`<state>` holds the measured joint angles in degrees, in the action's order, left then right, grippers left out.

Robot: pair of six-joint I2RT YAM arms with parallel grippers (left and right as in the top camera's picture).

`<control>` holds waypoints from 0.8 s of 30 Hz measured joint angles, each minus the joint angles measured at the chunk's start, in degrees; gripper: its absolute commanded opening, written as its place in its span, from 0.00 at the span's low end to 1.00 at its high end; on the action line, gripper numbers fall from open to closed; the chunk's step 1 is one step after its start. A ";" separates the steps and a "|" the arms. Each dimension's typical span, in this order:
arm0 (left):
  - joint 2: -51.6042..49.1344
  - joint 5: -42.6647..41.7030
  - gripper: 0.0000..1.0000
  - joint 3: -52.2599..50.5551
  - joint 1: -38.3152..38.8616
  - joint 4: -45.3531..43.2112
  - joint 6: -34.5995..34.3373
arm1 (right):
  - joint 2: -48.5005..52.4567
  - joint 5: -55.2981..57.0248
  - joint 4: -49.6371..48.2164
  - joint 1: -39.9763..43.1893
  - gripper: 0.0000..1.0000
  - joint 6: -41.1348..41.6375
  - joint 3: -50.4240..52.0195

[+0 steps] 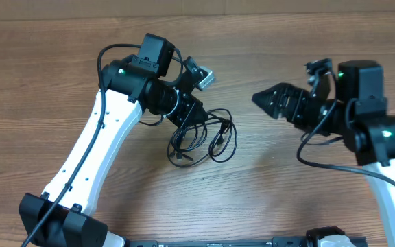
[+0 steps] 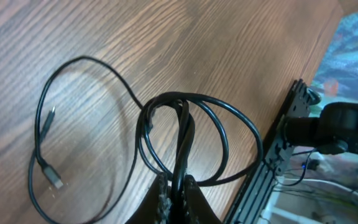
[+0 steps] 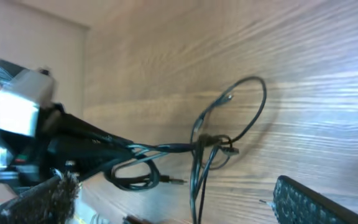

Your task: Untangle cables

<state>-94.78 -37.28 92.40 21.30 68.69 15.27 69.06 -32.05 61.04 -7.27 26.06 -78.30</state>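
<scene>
Cables (image 2: 182,143): loops are clamped in left jaws and hung in air below them. Right jaws are held apart, well clear of them. Separation is judged begun; a loose strand is next to be gripped.

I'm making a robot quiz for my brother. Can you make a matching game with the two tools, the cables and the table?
Things:
1. left tool
2. right tool
3. cables
4. table

Descriptions:
A. brown wood
B. open, holding nothing
C. shut on the cables
D. black and looped

Pairs: 1-C, 2-B, 3-D, 4-A
</scene>
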 measured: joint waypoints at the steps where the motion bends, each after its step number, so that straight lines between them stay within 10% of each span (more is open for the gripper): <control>1: 0.00 -0.59 0.04 0.00 0.00 -0.35 0.96 | -0.07 0.72 1.40 0.00 1.00 -0.20 -2.01; 24: 0.79 -27.04 0.04 0.00 0.00 -26.29 7.89 | 0.00 10.03 10.43 0.00 0.66 -6.01 -6.78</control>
<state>-94.00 -64.31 92.40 21.30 42.39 23.16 69.06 -22.02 71.46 -7.27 20.05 -85.08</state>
